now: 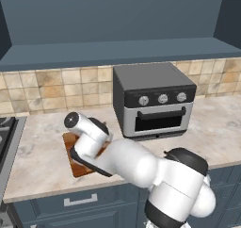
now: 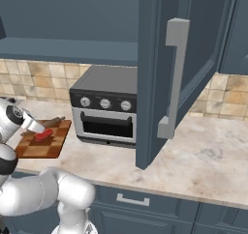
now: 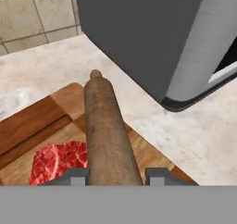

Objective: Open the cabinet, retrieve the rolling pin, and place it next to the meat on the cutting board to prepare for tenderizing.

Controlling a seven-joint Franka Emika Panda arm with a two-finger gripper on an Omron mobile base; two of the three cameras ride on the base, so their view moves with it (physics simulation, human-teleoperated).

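one rolling pin [image 3: 109,130] between claw [image 3: 115,176] fingertips

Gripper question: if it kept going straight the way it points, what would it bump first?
Probably the cutting board: the gripper, holding the rolling pin, points down over it beside the meat. Depth is unclear.

Both base views look forward and down at your counter [image 1: 42,175], from behind-left and behind-right, sharing the toaster oven [image 1: 154,100] and cutting board [image 2: 46,143]. Hand view sits close over the board's oven-side edge.
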